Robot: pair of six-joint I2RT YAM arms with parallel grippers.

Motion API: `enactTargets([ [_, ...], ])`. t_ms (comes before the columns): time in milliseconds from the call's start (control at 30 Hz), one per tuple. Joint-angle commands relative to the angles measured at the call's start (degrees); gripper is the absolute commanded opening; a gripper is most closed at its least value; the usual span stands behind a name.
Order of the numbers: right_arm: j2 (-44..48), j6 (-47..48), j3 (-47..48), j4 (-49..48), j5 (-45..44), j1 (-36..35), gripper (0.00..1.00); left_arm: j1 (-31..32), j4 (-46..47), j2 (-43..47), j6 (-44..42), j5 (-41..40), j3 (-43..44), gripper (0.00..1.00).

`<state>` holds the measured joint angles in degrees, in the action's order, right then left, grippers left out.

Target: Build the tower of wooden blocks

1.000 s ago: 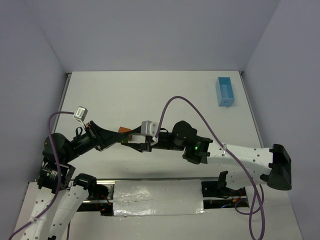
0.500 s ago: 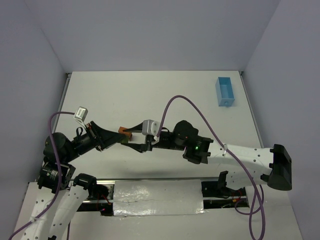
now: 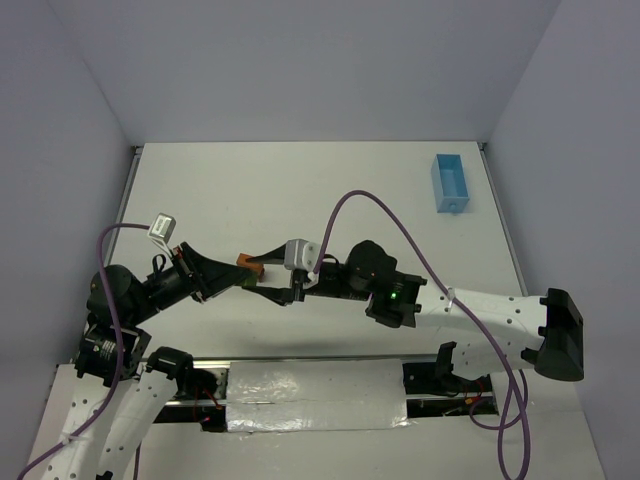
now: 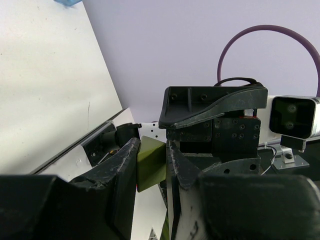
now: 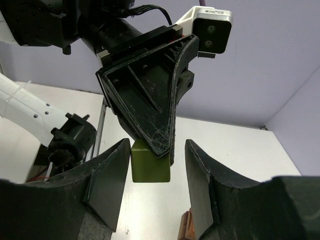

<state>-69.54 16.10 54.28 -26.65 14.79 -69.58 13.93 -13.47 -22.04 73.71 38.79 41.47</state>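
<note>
1. Well to the left of the light-blue tray (image 3: 450,183), over the near part of the white worktop (image 3: 300,190), the two arms meet tip to tip. The left gripper (image 3: 238,277) reaches in from the side away from the tray, and the right gripper (image 5: 158,150) from the tray side.
2. The left fingers (image 4: 122,160) are closed hard on an olive-green block (image 4: 150,165). It is a small cube-like wood piece clamped between their inner faces, with its end standing out past the tips.
3. The right fingers (image 5: 107,175) stand apart, one on each side of that block.
   - On the side of the other finger a clear gap shows.
   - On this finger's side the block lies just beside the pad, and contact cannot be told.
   - The right gripper grips nothing.
4. In the right wrist view the olive-green block has the worktop behind it and no support visible under it.
5. From above, an orange-brown block (image 3: 247,263) shows at the meeting point of the grippers, far to the left of the tray. What it rests on cannot be told.
6. A reddish-brown wooden piece (image 5: 186,226) shows low between the right fingers, mostly cut off by the frame edge.
7. The tray lies flat near the far right corner of the worktop, well apart from both grippers.
</note>
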Motion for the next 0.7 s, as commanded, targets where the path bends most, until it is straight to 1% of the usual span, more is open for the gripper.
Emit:
enactTargets([
  [0,0.5,-0.4,0.9,-1.7,0.2,0.5,0.55,0.2,2.2,0.0,-0.6,0.7,0.8,0.0],
  [400,0.5,-1.6,-0.1,-2.0,1.3,1.2,0.55,0.2,3.2,-0.3,-0.4,0.8,0.5,0.0],
  [667,0.0,-2.1,0.1,-1.9,2.2,1.4,0.53,0.2,3.5,-0.2,-0.4,0.8,0.4,0.0],
])
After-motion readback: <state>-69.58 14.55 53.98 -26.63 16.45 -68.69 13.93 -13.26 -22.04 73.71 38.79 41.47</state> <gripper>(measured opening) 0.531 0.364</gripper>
